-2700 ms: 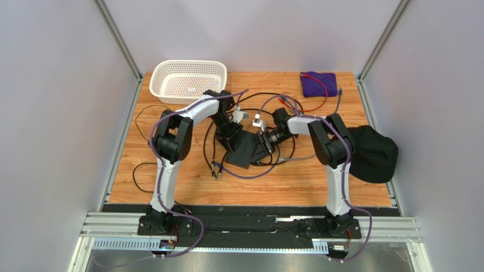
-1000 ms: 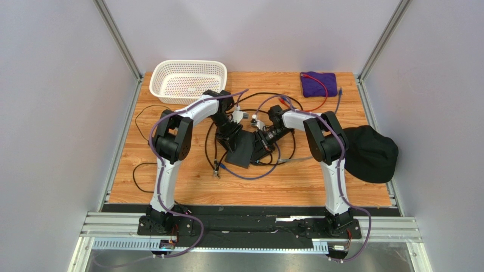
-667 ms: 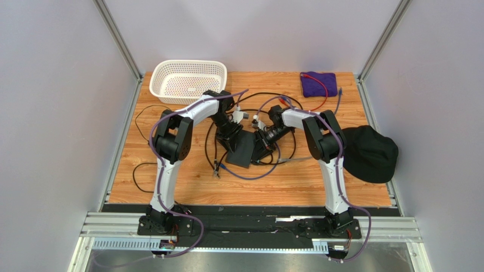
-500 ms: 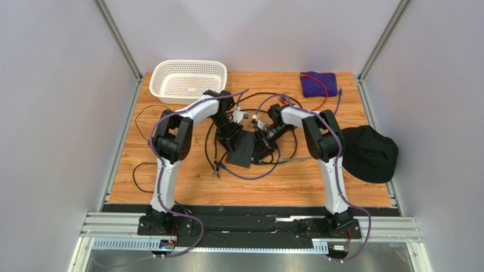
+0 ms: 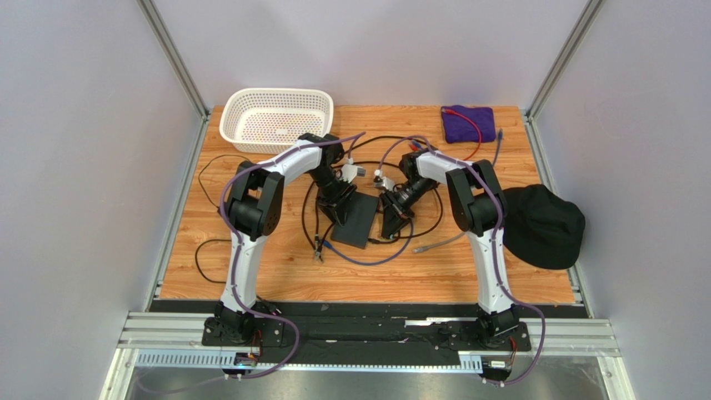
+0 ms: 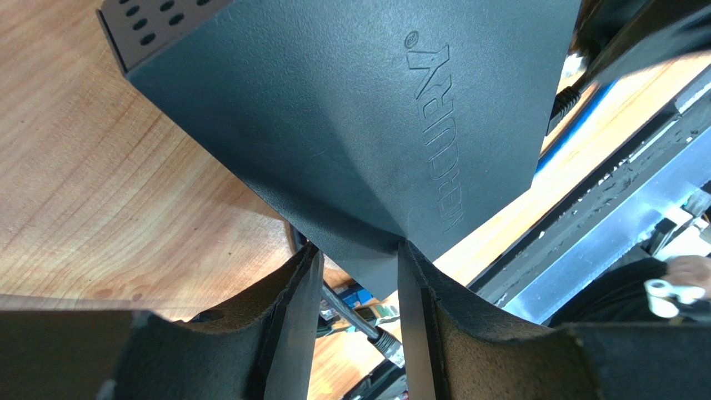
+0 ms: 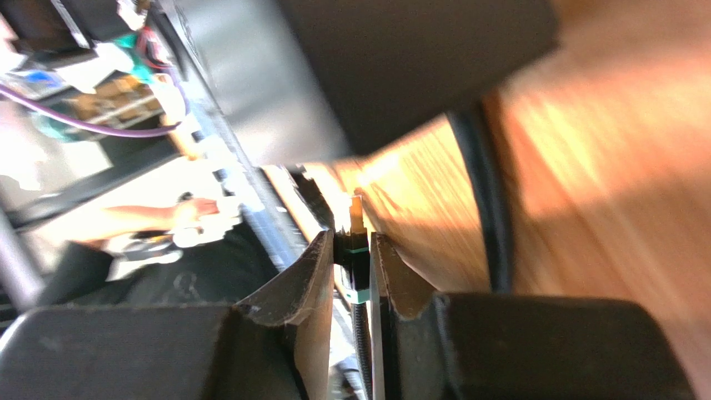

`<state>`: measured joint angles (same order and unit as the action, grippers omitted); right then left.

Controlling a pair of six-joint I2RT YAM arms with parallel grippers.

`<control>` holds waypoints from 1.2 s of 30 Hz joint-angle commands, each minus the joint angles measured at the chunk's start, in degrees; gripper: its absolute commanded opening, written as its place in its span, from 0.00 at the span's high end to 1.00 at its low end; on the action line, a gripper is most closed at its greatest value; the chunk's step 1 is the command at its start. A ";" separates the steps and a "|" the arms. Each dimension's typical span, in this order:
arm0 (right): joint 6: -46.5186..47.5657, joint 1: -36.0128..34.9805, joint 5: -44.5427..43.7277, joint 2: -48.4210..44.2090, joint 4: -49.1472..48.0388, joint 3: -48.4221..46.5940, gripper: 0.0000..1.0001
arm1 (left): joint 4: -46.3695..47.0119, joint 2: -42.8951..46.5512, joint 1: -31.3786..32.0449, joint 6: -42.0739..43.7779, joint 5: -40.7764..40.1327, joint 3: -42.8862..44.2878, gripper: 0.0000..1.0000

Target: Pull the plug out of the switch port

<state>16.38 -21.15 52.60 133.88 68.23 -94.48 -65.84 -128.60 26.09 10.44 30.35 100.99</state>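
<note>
Left gripper (image 6: 359,248): part-open, clamping switch (image 6: 334,108) corner. Right gripper (image 7: 353,242): pinching plug (image 7: 357,260). Pull straight out, switch braced.

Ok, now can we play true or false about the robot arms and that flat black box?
1. The left jaws pinch a corner of the switch. True.
2. The right jaws are wide open and hold nothing. False: they are shut on a plug, and its tip is clear of the switch.
3. The purple cloth lies at the far right of the table. True.
4. The black cap sits inside the white basket. False: the cap lies at the table's right edge, and the basket is at the far left.
</note>
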 commanded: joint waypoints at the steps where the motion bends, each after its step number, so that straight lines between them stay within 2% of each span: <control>1: 8.39 3.47 -4.79 -6.52 -2.58 -5.44 1.00 | 1.24 -2.01 0.02 3.45 -6.79 -1.41 0.54; 7: 10.34 14.61 -3.29 -8.99 -0.90 -18.01 1.00 | 1.51 -1.31 -0.07 3.98 -6.97 -1.24 0.54; 15: 9.46 23.34 -11.02 -0.48 -0.90 -33.91 1.00 | 1.33 -0.69 0.37 3.98 -7.15 0.00 0.54; 19: 9.20 23.43 -12.25 -0.46 -3.00 -30.44 0.94 | 1.42 -0.25 0.63 4.24 -7.23 -0.79 0.53; 23: 7.17 22.82 -14.63 -1.78 -4.94 -26.56 0.56 | 1.33 -0.16 0.90 4.42 -7.15 -1.06 0.53; 27: 5.16 22.64 -12.00 -6.35 -7.05 -24.53 0.46 | 1.16 -0.16 1.07 4.50 -6.88 -0.88 0.53; 28: 3.41 22.47 -11.56 -8.62 -7.84 -24.35 0.28 | 1.16 -0.25 1.07 4.50 -6.88 -0.71 0.53; 29: 2.52 22.38 -11.29 -9.68 -9.50 -23.31 0.20 | 1.16 -0.25 1.07 4.50 -6.79 -0.62 0.53; 31: 0.59 21.94 -10.24 -13.89 -13.80 -18.93 0.15 | 1.07 -0.34 1.07 4.59 -6.36 -0.27 0.53; 34: -5.73 21.41 -10.15 -30.04 -37.39 2.75 0.13 | 0.89 -0.25 1.07 4.77 -6.00 0.08 0.53; 35: -13.93 21.41 -10.23 -38.61 -54.78 8.98 0.05 | 0.89 -0.17 1.07 4.86 -6.00 0.08 0.53; 36: -19.05 21.41 -13.72 -41.48 -63.31 21.40 0.00 | 0.81 0.10 1.07 4.86 -6.00 0.00 0.53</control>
<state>14.46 0.75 40.36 113.25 45.25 -95.07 -66.04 -128.38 26.61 12.12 29.63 101.23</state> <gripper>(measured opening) 0.917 0.468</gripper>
